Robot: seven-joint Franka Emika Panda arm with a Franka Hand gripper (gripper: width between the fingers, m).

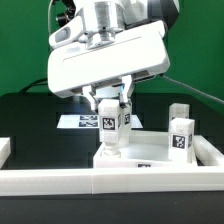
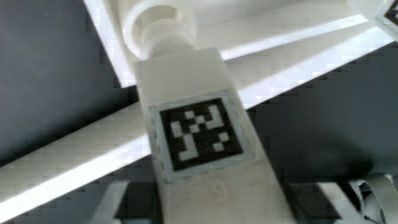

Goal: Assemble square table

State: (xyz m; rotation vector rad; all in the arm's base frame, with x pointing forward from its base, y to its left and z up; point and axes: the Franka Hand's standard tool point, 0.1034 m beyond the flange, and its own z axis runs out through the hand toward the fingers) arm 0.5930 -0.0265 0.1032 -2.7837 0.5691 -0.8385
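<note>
**Leg upright in my grip, standing on the tabletop**

My two-finger gripper [image 1: 112, 108] is clamped on a short white plastic block leg with a black-and-white tag [image 1: 110, 122], one finger on each side of it. In the exterior view the leg hangs straight down from my wrist, its long axis vertical, its tagged face turned toward that camera. Its lower end meets a raised white boss on the white plastic square tray-like tabletop [image 1: 150, 158], which lies flat on the black table [image 1: 25, 115] at about six o'clock from my fingers.

The wrist view shows the same leg [image 2: 196, 125] running away from the camera along my approach axis, its rounded far end sitting at a corner of the tabletop [image 2: 285, 70]. I cannot tell from either view whether that end is seated in its socket or only resting on it.

This is the relation the next move depends on: leg axis and socket axis look lined up, with the socket directly below my grip. I judge that what remains here is pressing or twisting about that vertical axis, not any sideways travel.

Two more white tagged block legs [image 1: 180, 132] stand upright at about three o'clock from me in the exterior view, well apart from my fingers. The marker board [image 1: 82, 122] lies flat behind my leg, toward twelve o'clock.
</note>
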